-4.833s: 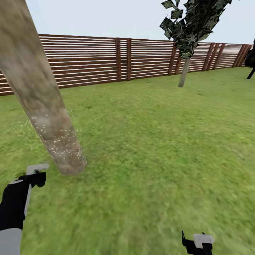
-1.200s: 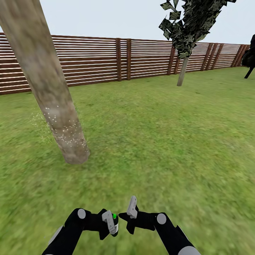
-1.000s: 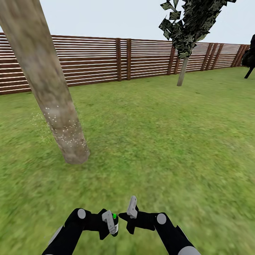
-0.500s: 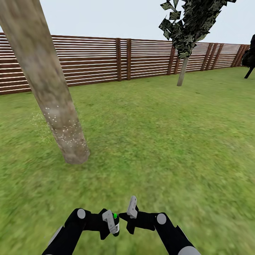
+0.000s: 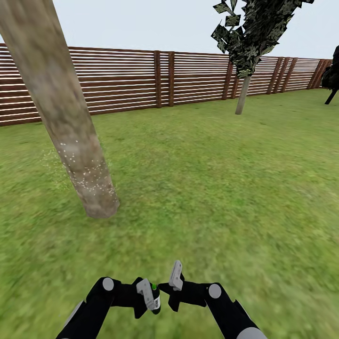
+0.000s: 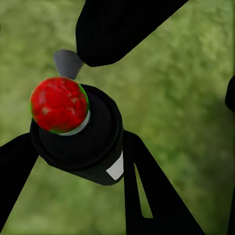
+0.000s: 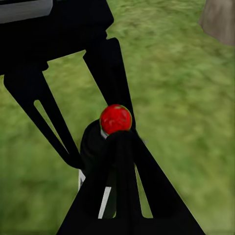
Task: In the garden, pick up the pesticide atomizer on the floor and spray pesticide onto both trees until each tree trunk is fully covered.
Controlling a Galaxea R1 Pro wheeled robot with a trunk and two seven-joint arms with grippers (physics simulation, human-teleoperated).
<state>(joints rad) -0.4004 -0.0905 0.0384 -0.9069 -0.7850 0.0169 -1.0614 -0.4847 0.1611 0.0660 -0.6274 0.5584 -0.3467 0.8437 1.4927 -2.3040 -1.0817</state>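
Observation:
The pesticide atomizer, a small dark bottle with a red dot on top and a white label, sits between the fingers of my left gripper, which is shut on it. Low in the middle of the head view the atomizer shows a green dot. My right gripper is shut, its tip right beside the atomizer's red top. A thick grey-brown tree trunk leans at the left, and white pesticide specks dot its lower part. Its base shows in the right wrist view.
Green lawn stretches ahead to a brown slatted fence. A small leafy tree with a thin pale stem stands at the back right. A dark shape sits at the far right edge.
Since 4.8 s ago both arms have come together low in the middle, and the view has shifted slightly. Over the last second nothing has visibly moved.

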